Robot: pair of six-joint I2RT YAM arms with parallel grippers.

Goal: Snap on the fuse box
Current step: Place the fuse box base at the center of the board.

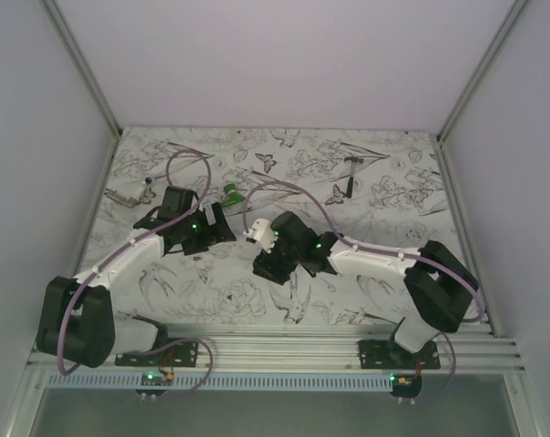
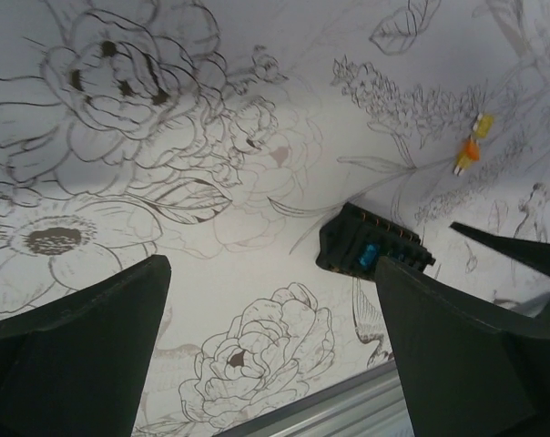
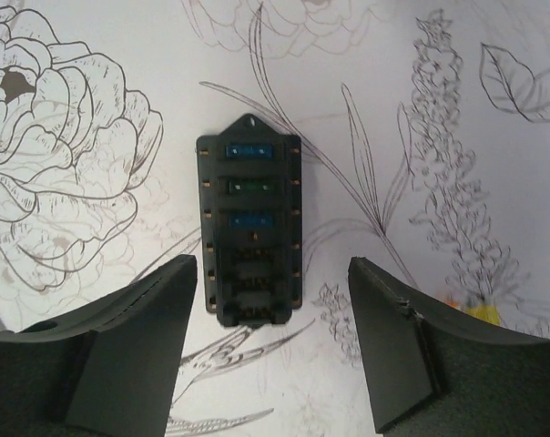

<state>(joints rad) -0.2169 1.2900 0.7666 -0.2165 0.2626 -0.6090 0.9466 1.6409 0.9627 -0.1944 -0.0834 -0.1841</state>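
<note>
Fuse box under wide-spread right tool

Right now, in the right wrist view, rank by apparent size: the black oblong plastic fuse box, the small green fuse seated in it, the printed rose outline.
1. printed rose outline
2. black oblong plastic fuse box
3. small green fuse

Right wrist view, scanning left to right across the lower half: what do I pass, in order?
Gripper finger → fuse box → other gripper finger. The small yellow bits overlap that second finger, so they are left out.
</note>
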